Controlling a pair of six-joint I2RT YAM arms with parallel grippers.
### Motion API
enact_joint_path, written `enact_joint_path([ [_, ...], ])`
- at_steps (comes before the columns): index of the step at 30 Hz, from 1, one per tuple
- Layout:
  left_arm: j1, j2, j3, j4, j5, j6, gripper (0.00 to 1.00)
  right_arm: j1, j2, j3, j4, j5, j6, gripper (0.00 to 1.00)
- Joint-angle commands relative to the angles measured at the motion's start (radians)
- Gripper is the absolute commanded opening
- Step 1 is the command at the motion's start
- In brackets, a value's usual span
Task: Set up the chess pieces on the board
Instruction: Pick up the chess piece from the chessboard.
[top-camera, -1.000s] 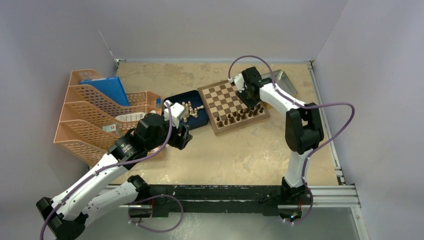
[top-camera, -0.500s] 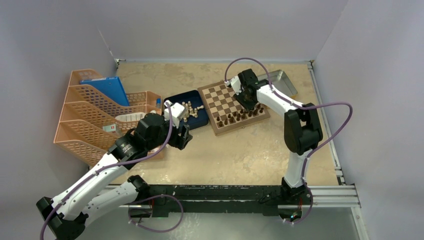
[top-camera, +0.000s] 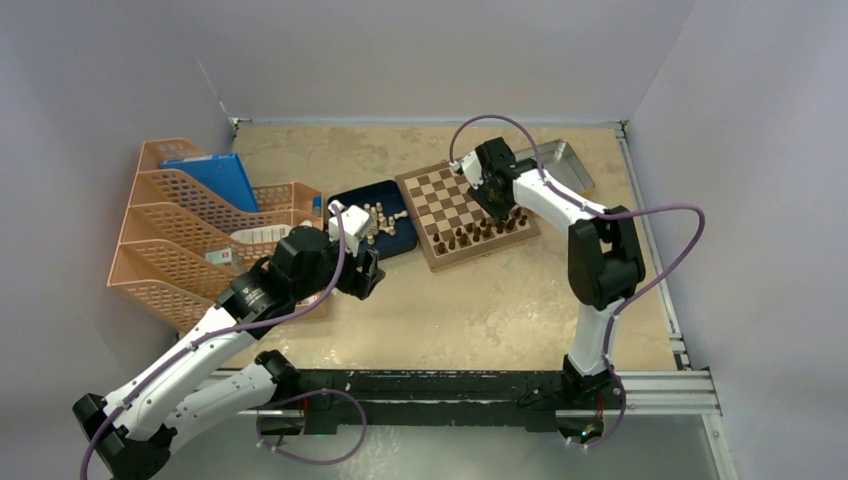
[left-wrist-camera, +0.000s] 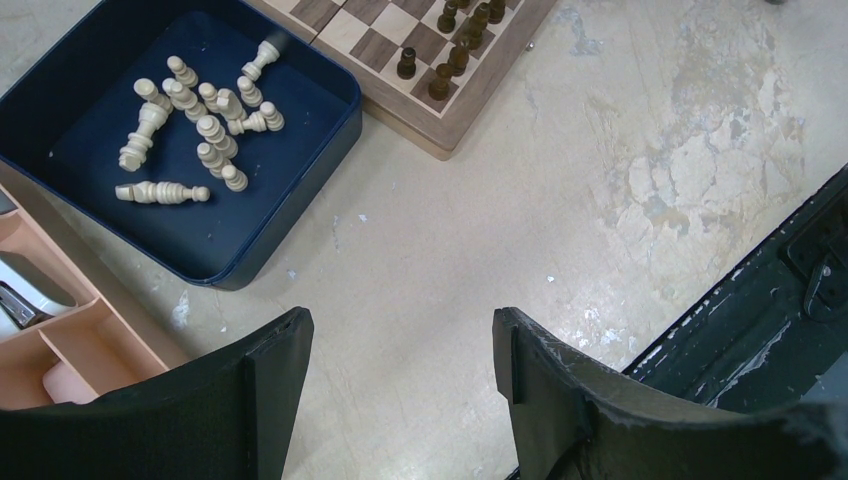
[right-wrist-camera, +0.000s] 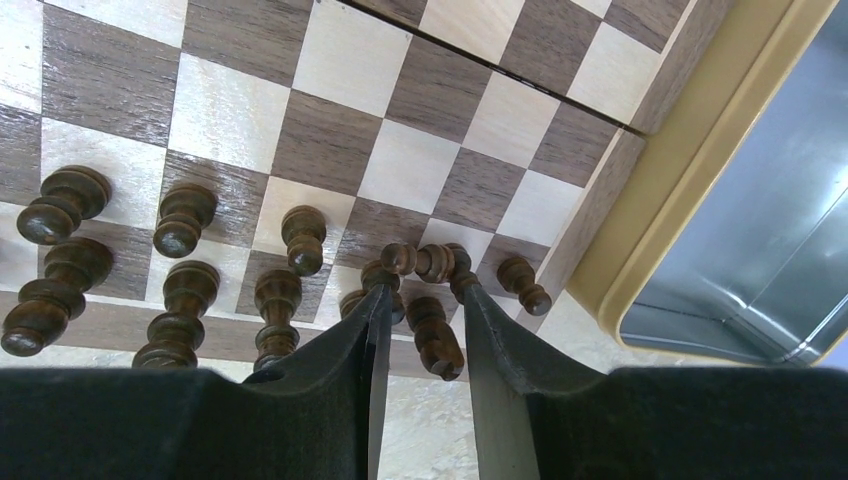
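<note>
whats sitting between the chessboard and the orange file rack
The dark blue tray, with pale chess pieces lying in it. The top view shows it close beside the chessboard, with the file rack on its other side.

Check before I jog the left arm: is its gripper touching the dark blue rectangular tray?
Apart. Left wrist view shows bare tabletop between the open left gripper and the dark blue tray.
</note>
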Motion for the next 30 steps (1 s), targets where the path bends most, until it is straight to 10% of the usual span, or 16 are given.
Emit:
enact_joint_path([
  [1,0.004,-0.019,0.006,0.033,-0.001,0.003,0.66,0.004,0.013,0.039,-0.012,0.001,-0.009,0.35],
  [30,0.003,-0.013,0.011,0.028,0.005,0.004,0.66,0.004,0.09,0.077,-0.006,-0.019,-0.017,0.27],
])
